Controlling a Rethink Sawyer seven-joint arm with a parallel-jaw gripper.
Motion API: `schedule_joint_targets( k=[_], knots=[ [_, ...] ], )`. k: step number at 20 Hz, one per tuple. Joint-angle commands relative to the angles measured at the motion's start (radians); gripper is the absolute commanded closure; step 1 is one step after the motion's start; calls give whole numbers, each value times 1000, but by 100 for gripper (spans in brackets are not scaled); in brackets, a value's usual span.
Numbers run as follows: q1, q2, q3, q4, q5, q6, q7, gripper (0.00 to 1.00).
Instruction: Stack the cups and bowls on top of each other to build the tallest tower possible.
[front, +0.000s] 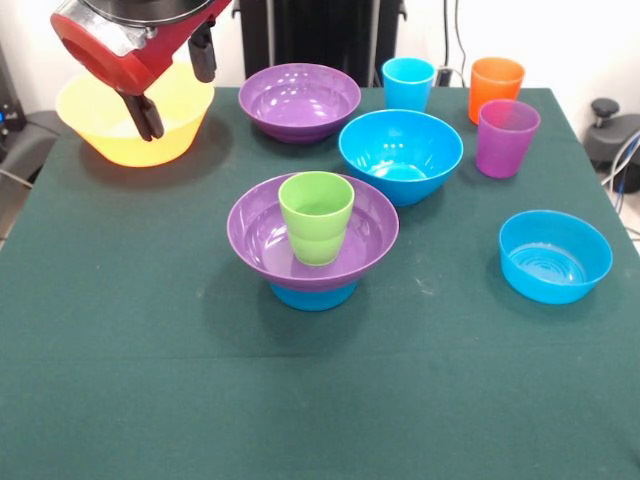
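Cups and bowls sit scattered on the green counter (120, 380); the tower (313, 240) stands at its middle (small blue bowl, purple bowl, green cup (316, 216) upright on top). The tool (175, 88) hangs open and empty high up in front of the yellow bowl (95, 125) at the far left corner, so that bowl lies behind it, well apart from the tower.

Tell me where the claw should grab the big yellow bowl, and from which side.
Take the yellow bowl by its rim, coming down from above with one finger inside and one outside. It sits upright and open, and its walls flare too wide to span whole. The claw hangs open high up in front of it, so the near rim section is probably the easiest reach.
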Motion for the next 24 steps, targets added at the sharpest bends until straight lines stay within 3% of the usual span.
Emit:
schedule_joint_targets(
  k=[1, 6, 10, 16, 20, 24],
  knots=[
    [-13, 27, 39, 57, 45, 15, -23, 0],
    [-21, 3, -46, 159, 179, -81, 115, 0],
    [-29, -26, -116, 249, 255, -143, 168, 0],
    [-90, -99, -209, 506, 409, -370, 275, 0],
    [-108, -132, -245, 615, 461, -468, 308, 0],
    [-114, -161, -275, 677, 504, -500, 312, 0]
  ],
)
